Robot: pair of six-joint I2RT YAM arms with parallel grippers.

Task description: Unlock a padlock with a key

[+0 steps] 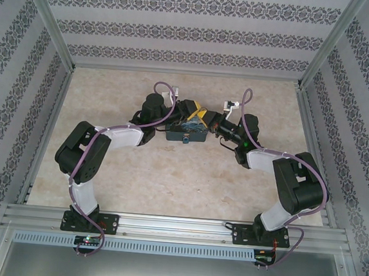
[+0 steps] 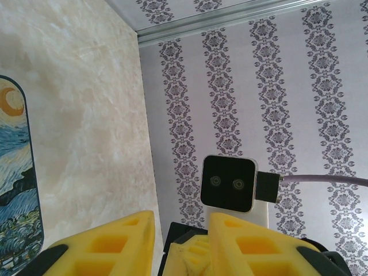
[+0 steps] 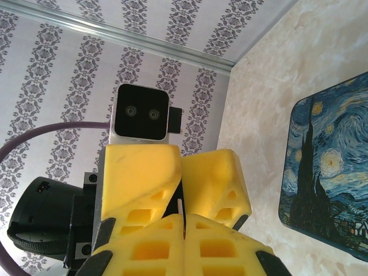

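The key appears in the right wrist view as a thin, pale sliver seen edge-on; its teeth and bow cannot be made out. It stands upright in the seam between the two yellow fingers of the right gripper. These fingers are pressed together on it, and a short length projects beyond their tips. In the same view, from left to right: the left arm's wrist camera, a black square housing with two lenses, sits above the left gripper's yellow fingers. These fingers flank the projecting end of the key, one on each side. Whether they touch it cannot be told. Further right, apart from both grippers, the blue tin lies flat on the marbled table. Its lid bears a printed night-sky painting with swirling blue strokes, yellow stars and a dark cypress. In the left wrist view the left gripper has its fingers parted. A yellow tip of the right gripper shows in the gap, and the right arm's wrist camera faces back from just beyond. The tin's edge, with a crescent moon, lies at the far left. In the top view both arms reach inward, and the yellow fingers meet above the tin at the middle of the table.
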